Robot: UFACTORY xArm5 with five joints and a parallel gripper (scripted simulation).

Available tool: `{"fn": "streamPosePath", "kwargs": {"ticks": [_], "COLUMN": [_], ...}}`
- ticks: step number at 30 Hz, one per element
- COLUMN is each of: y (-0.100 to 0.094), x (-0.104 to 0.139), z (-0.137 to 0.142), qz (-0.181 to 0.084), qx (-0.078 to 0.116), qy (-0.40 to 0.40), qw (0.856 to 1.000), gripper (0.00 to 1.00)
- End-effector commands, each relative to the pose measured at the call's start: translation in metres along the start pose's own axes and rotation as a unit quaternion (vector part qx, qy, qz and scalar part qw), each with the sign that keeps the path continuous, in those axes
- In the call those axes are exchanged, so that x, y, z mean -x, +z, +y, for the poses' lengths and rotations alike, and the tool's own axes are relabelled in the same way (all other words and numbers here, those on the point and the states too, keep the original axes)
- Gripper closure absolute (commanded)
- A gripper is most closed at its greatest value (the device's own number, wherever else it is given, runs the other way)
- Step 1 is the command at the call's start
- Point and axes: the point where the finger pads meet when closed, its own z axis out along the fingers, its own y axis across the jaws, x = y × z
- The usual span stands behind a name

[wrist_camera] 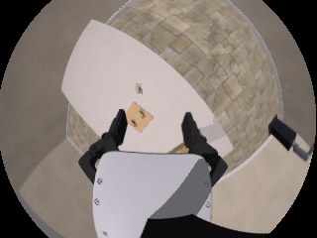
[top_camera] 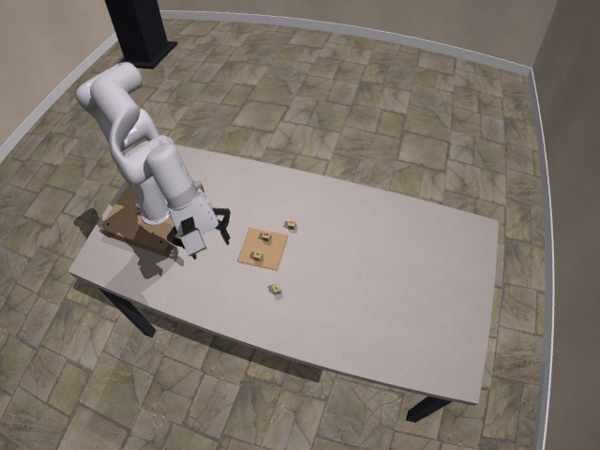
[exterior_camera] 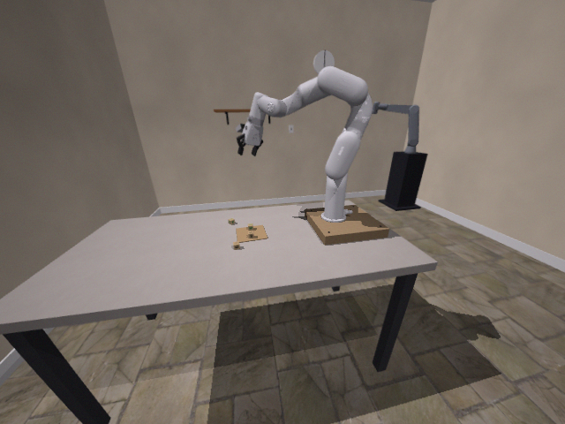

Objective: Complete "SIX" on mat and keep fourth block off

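Hanging high above the table (top_camera: 367,309) near its own base, the gripper (exterior_camera: 249,148) has its fingers spread wide with nothing between them, so the job looks to be at its very start: no block picked yet. Left to right in the top view, the arm comes first, then the tan mat (top_camera: 277,256), which carries two blocks, the upper mat block (top_camera: 265,235) and the lower mat block (top_camera: 256,255), lying close together. Just past the mat's far upper corner sits the off-mat block by the corner (top_camera: 291,223); below the mat, apart from its edge, sits the off-mat block below (top_camera: 276,289). The letters on all four are too small to read, so which loose block bears the missing letter cannot be told from here.

The next move, by my judgement, calls for identifying that block, then descending over it with the jaws straddling its sides. All blocks lie well below and forward of the fingers; the wrist view shows the mat between the fingertips, far off
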Motion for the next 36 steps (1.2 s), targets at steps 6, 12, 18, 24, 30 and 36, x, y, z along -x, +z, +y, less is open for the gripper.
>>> {"fn": "streamPosePath", "kwargs": {"ticks": [6, 12, 18, 24, 30, 36], "y": [0.056, 0.091, 0.131, 0.168, 0.19, 0.193], "x": [0.024, 0.056, 0.109, 0.175, 0.221, 0.228], "z": [-0.106, -0.168, -0.234, -0.29, -0.318, -0.322], "qz": [-0.049, -0.076, -0.105, -0.129, -0.143, -0.145], "qx": [-0.019, -0.028, -0.036, -0.043, -0.046, -0.046], "qy": [-0.13, -0.205, -0.291, -0.373, -0.42, -0.427], "qw": [0.99, 0.975, 0.95, 0.918, 0.895, 0.892], "gripper": [0.0, 0.0, 0.0, 0.0, 0.0, 0.0]}}
